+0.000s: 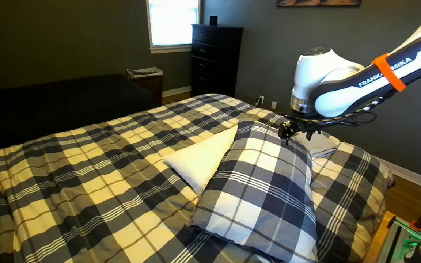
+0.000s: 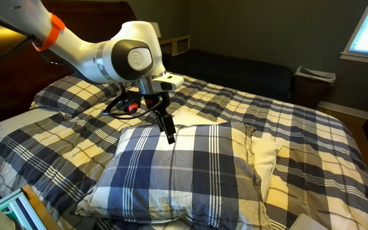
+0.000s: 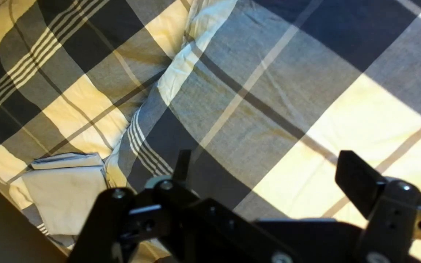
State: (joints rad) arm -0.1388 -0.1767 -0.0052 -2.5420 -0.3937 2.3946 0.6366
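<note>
My gripper (image 1: 298, 136) is open and empty, above a blue, grey and white plaid pillow (image 1: 258, 186). It also shows over the pillow (image 2: 177, 175) in an exterior view (image 2: 170, 135). In the wrist view the two black fingers (image 3: 264, 160) stand wide apart, with only the pillow's cloth (image 3: 261, 98) between them. The gap between fingertips and pillow is hard to judge. A white pillow (image 1: 203, 157) lies partly under the plaid one; it also shows in an exterior view (image 2: 265, 156). A folded grey cloth (image 3: 68, 197) lies beside the plaid pillow, also seen in an exterior view (image 1: 318, 144).
The bed has a matching plaid cover (image 1: 97, 175). Another plaid pillow (image 2: 78, 92) lies near the wooden headboard (image 2: 88, 19). A dark dresser (image 1: 216, 58), a lined bin (image 1: 145, 73) and a dark second bed (image 2: 235, 68) stand beyond. The robot's base frame (image 1: 397, 237) is at the bed's edge.
</note>
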